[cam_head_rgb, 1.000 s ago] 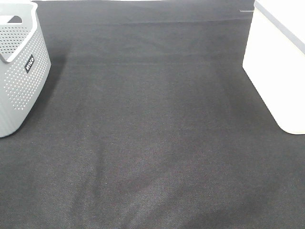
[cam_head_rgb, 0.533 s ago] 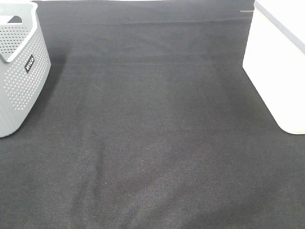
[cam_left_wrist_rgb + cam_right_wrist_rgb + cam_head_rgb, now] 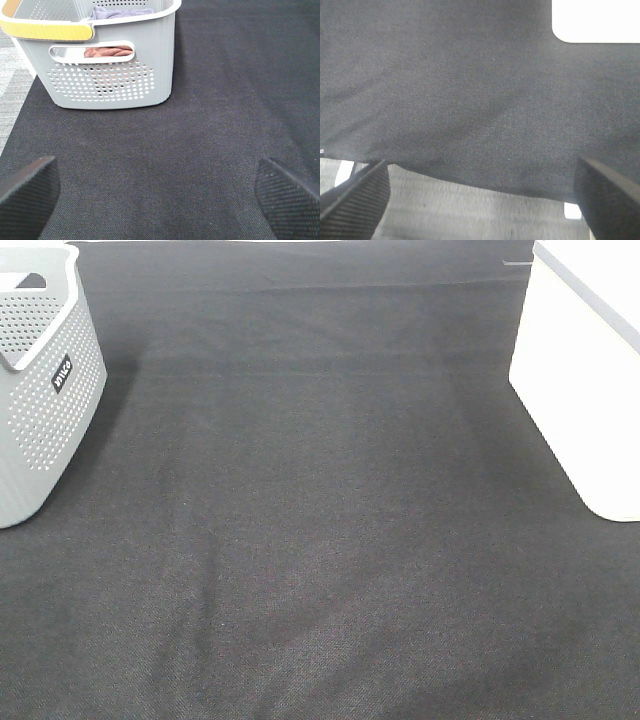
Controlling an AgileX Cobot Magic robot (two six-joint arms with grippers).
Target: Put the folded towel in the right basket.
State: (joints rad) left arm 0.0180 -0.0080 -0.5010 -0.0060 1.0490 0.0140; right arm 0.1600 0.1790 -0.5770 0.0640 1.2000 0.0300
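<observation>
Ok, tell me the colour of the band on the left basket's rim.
Yellow, seen best in the left wrist view: the band runs along the grey basket's rim.

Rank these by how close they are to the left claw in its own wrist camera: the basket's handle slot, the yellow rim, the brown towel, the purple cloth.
From the left gripper, open over the black mat:
1. Handle slot, in the basket's near wall.
2. Brown towel, inside, seen through that slot.
3. Yellow rim, on the near top edge; too close to the towel to rank surely.
4. Purple cloth, deeper in the basket, farthest.
</observation>
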